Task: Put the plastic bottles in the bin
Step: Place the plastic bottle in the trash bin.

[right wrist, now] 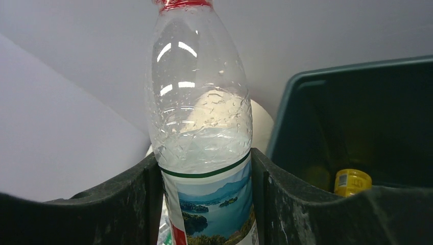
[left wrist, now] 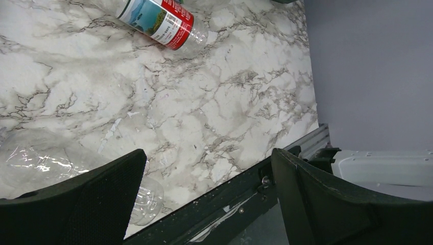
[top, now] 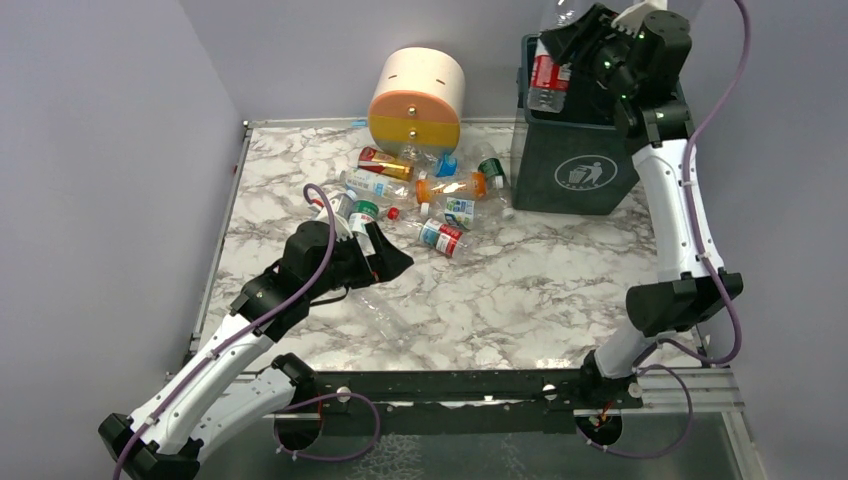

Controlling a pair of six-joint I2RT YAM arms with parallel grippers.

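My right gripper (top: pixel 556 62) is raised over the left rim of the dark green bin (top: pixel 575 165) and is shut on a clear plastic bottle with a red cap and a red label (top: pixel 546 82). In the right wrist view that bottle (right wrist: pixel 201 117) stands upright between the fingers, with the bin (right wrist: pixel 352 112) open beside it. My left gripper (top: pixel 392 264) is open low over the table, beside a clear unlabelled bottle (top: pixel 378 308) lying flat. From the left wrist that clear bottle (left wrist: pixel 48 161) lies partly under the left finger (left wrist: pixel 81 204). Several more bottles (top: pixel 440 195) lie in a heap.
A cream, orange and yellow round drawer unit (top: pixel 417 100) stands behind the heap. A red-labelled bottle (left wrist: pixel 159 19) lies on the marble ahead of the left gripper (left wrist: pixel 209 171). A yellow item (right wrist: pixel 352 181) sits inside the bin. The table's dark front rail (top: pixel 450 385) runs by the arm bases.
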